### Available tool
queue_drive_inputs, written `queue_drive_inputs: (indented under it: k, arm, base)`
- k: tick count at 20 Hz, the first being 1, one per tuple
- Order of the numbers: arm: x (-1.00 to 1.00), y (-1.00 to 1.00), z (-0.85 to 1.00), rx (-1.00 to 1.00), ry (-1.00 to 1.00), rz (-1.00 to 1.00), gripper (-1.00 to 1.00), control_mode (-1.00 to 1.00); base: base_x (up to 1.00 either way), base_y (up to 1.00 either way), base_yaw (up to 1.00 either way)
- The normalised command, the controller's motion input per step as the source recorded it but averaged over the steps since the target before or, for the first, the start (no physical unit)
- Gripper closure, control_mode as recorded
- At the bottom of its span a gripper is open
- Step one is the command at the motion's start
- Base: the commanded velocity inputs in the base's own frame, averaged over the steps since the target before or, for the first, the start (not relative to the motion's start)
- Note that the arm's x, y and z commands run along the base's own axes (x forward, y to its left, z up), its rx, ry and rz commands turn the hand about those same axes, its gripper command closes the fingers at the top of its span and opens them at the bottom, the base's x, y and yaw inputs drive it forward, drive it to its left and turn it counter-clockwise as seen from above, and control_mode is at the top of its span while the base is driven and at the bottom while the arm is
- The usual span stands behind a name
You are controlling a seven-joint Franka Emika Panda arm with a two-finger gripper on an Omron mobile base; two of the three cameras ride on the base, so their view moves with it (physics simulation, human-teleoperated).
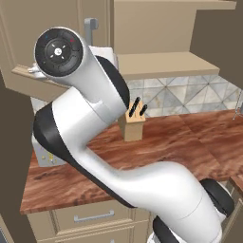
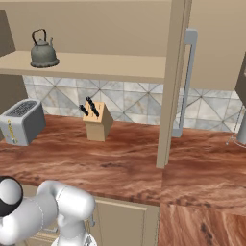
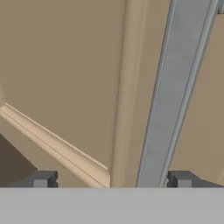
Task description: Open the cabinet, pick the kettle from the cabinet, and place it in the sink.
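**Pincer spread wide around the cabinet door's handle, kettle on the shelf**

In the hand view the gripper [image 3: 112,179] stands fully open: its two dark fingertips [image 3: 43,179] rise far apart at the bottom of the frame, one at lower left, one at lower right. Between them, closer to the right tip, runs the long grey bar handle [image 3: 175,92], slanting from the top right down to the bottom centre. Neither tip visibly touches the bar, and nothing is held. Behind the bar lies the beige raised-panel door of the cabinet [image 3: 65,65].

In the right base view the cabinet stands open, one door [image 2: 169,81] seen edge-on near the centre right with its grey handle just beside it. The kettle [image 2: 43,50] sits upright on the inner shelf [image 2: 105,65] at the upper left. Below, on the reddish wood counter [image 2: 125,163], a toaster [image 2: 21,121] stands at the left edge and a knife block [image 2: 98,121] left of centre.

In the left base view the white arm [image 1: 90,128] covers most of the frame.
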Motion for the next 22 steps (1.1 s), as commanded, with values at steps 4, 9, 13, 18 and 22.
queue_drive_inputs:
  k: [4,9,13,18,22]
  arm:
    - [0.0,0.0,0.0,-0.02,-0.01,-0.06,-1.0,-1.0]
    - [-0.03,0.0,0.02,-0.03,-0.03,-0.07,-1.0,-1.0]
    - [-0.2,-0.12,0.04,-0.05,-0.03,-0.07,-1.0,-1.0]
    - [-0.25,-0.2,0.03,-0.05,-0.01,-0.06,-1.0,-1.0]
    - [-0.4,-0.12,0.01,-0.03,-0.01,-0.04,-1.0,-1.0]
  base:
    - [0.0,0.0,0.0]
    - [0.0,0.0,0.0]
    - [0.0,0.0,0.0]
    - [0.0,0.0,0.0]
    - [0.0,0.0,0.0]
